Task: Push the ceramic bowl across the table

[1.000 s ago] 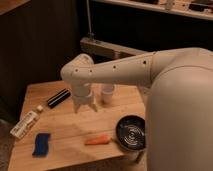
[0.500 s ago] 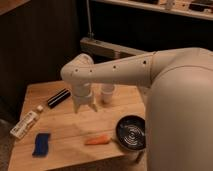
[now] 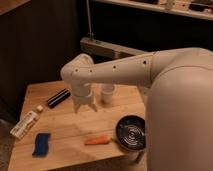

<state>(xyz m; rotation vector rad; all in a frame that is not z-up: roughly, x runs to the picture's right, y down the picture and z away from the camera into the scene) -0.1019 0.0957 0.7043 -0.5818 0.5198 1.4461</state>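
Glossy black round ceramic bowl (image 3: 131, 132) at plank table (image 3: 65, 127) edge; white jaws spread, empty, beside cup (image 3: 107, 93).

Whitish cup (image 3: 107, 93), black tube (image 3: 58, 97), pale bottle (image 3: 25, 123), blue sponge (image 3: 41, 143) and orange stick (image 3: 97, 140) lie apart.

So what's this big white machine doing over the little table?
A robot arm reaches over the table, its gripper pointing down near the middle, open and holding nothing. Its job is to push the ceramic bowl, which sits untouched near the front right edge, well apart from the gripper. A whitish cup stands just beyond the gripper; an orange piece lies beside the bowl.
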